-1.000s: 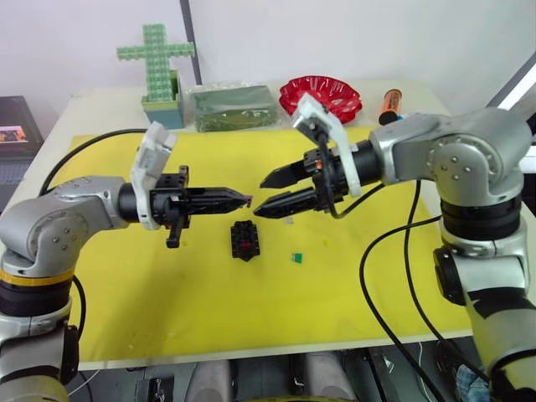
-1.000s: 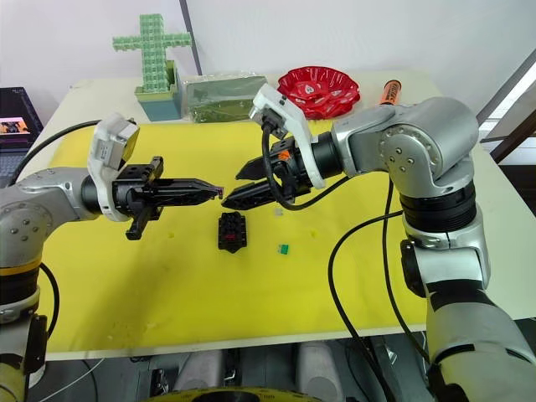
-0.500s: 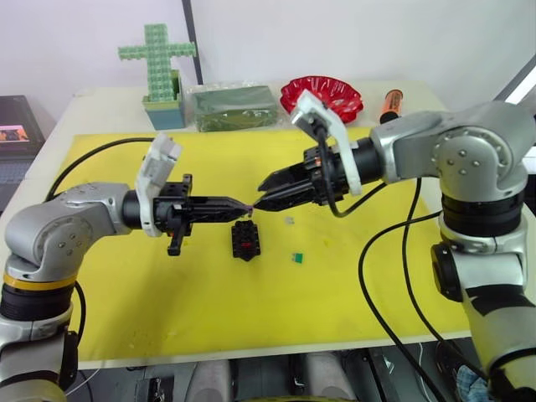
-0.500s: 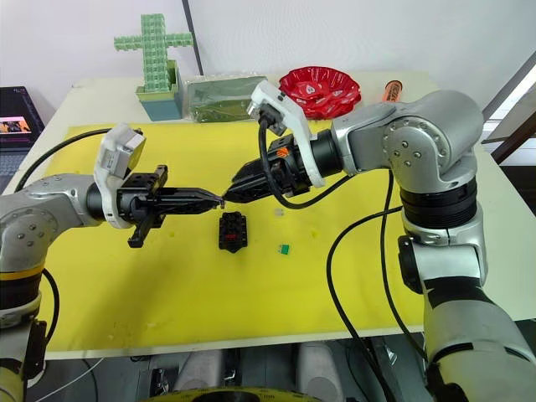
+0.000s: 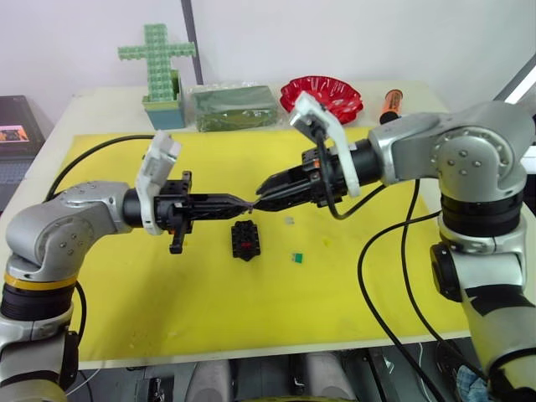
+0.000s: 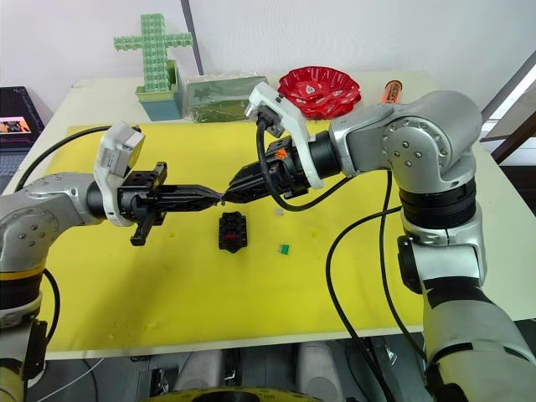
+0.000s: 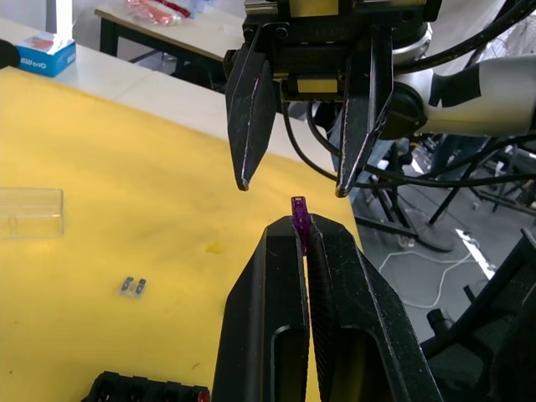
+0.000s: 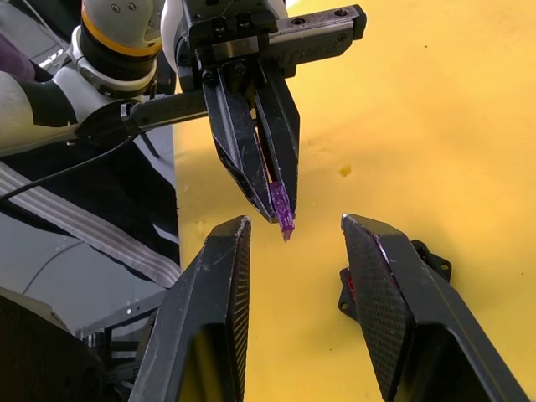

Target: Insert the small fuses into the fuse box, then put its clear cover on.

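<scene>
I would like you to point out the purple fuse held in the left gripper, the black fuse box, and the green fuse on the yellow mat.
small flat purple plastic fuse (image 7: 299, 214), left wrist view, its exposed tip.
small black rectangular plastic fuse box (image 5: 245, 241), left eye view, its top face.
tiny green plastic fuse (image 6: 285, 249), right eye view, its middle.

**Layout around the fuse box**

The fuse box (image 5: 244, 240) sits on the mat (image 5: 126, 310), which lies on the table (image 5: 59, 117). A loose fuse (image 5: 296, 257) lies on the mat just right of the fuse box; a small clear piece (image 5: 288, 220) lies behind that, right of the box. Above and just behind the fuse box the left gripper (image 5: 244, 203) and right gripper (image 5: 262, 194) meet tip to tip, a fuse (image 7: 298, 214) between them. Well behind the fuse box, off the mat, stand a block cross (image 5: 157, 52), a bag (image 5: 234, 105), a dish (image 5: 322, 92) and a marker (image 5: 389, 104), left to right.
</scene>
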Robot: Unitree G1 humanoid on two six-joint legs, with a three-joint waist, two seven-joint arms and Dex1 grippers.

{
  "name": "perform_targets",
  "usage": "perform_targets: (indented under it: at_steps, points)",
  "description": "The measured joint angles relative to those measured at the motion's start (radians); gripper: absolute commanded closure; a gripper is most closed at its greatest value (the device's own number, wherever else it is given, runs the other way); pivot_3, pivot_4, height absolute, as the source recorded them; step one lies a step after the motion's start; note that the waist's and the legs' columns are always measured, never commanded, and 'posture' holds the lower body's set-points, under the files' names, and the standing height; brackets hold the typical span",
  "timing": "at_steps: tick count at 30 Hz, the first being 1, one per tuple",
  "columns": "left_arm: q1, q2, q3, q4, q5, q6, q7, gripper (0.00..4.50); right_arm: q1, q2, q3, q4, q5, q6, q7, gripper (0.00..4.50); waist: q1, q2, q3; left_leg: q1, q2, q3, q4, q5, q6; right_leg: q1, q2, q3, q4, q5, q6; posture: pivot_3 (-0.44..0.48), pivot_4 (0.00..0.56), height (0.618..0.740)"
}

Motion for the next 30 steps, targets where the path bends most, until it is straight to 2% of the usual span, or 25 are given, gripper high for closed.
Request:
perform_targets:
  at_steps: [4,30]
  points:
    - [0.000,0.000,0.000,0.002,0.000,-0.002,0.001,4.50,0.001,0.000,0.000,-0.003,0.000,0.000,-0.005,3.59,0.000,0.000,0.000,0.000,0.000,0.000,0.000,0.000,0.000,0.000,0.000,0.000,0.000,0.000,0.000,0.000,0.150,0.740]
    - [-0.001,-0.008,0.000,0.002,0.000,-0.004,0.019,4.50,0.009,0.009,0.004,-0.010,0.001,-0.004,-0.011,3.59,0.000,0.000,0.000,0.000,0.000,0.000,0.000,0.000,0.000,0.000,0.000,0.000,0.000,0.000,0.000,0.000,0.150,0.740]
